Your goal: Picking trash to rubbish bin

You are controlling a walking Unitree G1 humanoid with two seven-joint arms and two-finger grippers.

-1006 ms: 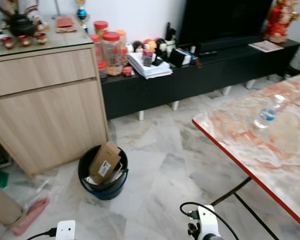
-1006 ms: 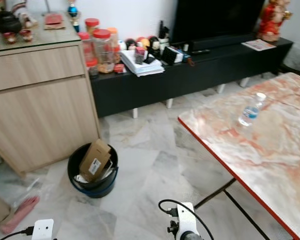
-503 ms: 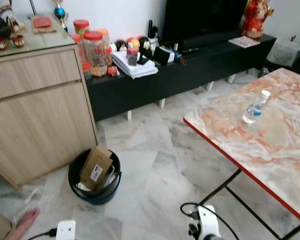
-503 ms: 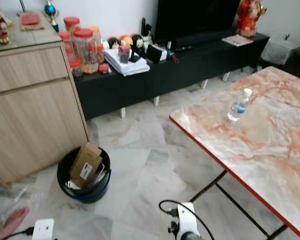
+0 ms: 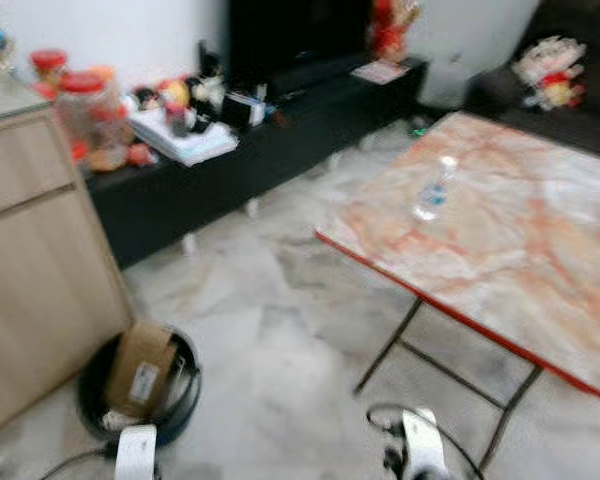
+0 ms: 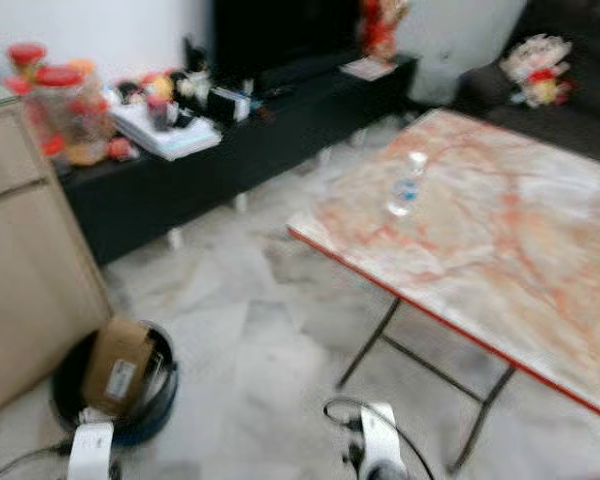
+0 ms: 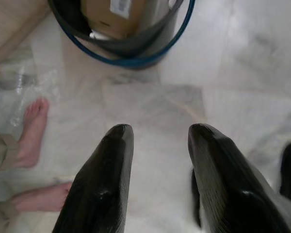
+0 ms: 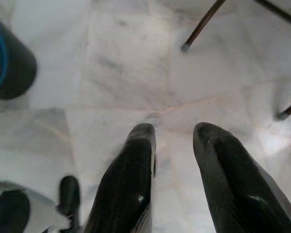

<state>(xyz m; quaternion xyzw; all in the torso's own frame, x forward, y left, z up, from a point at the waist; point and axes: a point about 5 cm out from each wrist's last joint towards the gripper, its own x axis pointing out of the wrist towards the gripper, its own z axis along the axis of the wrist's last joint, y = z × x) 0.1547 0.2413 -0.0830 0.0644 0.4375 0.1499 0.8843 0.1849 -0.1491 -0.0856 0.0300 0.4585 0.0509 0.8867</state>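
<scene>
Plastic bottle (image 5: 435, 188) upright on marble table (image 5: 540, 270); rubbish bin (image 5: 140, 385) with cardboard box (image 5: 138, 368) on floor beside wooden cabinet (image 5: 30, 250). Left gripper (image 7: 157, 133) and right gripper (image 8: 174, 131) low, fingers released, empty.

A pale marble tile floor (image 5: 280, 330) spreads between furniture. A light wooden cabinet (image 5: 30, 250) adjoins a long low black TV bench (image 5: 250, 150). Opposite stands a pink-veined marble table (image 5: 520, 250).
</scene>
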